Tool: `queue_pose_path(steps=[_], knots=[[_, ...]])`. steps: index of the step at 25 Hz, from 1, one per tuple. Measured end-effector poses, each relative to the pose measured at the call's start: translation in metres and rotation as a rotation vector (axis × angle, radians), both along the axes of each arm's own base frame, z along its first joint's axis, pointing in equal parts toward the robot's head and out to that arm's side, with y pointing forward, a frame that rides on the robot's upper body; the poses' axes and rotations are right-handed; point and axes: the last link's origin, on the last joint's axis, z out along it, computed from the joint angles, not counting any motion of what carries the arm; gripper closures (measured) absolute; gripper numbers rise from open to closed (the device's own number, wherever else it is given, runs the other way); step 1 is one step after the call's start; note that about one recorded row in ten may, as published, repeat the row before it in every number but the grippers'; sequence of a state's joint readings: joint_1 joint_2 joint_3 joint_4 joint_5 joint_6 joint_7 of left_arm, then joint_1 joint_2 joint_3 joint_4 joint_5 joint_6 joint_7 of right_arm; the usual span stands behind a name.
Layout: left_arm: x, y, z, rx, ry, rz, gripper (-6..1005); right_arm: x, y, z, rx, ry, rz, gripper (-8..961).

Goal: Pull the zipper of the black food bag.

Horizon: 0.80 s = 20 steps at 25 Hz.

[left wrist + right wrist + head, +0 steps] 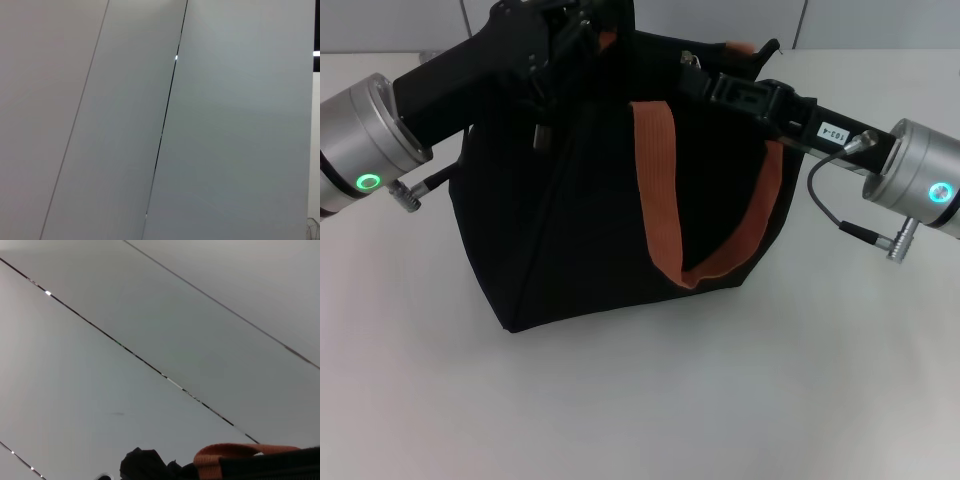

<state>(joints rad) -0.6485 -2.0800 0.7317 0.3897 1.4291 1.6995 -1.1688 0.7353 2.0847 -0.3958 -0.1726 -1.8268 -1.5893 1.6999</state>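
A bare test room or lab rather than a home. The counter [640, 400] is plain, matte white and carries only a single black food bag [590, 230]. Behind it stand pale grey wall panels [225, 125] split by thin dark seams [167, 110], and the same panels [150, 315] fill the right wrist view.

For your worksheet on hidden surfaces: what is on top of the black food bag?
Both grippers, left gripper and right gripper, are at the black food bag's top edge. They cover the zipper line; the bag's inside is hidden.
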Motion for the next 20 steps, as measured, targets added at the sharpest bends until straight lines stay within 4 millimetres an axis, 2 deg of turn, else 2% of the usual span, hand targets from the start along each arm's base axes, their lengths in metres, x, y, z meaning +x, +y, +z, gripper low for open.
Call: queue_pose_path(steps=[20], knots=[[-0.001,-0.005,0.011,0.02,-0.054,-0.018,879,0.023,-0.005,0.005,-0.013,-0.016,-0.094,954]])
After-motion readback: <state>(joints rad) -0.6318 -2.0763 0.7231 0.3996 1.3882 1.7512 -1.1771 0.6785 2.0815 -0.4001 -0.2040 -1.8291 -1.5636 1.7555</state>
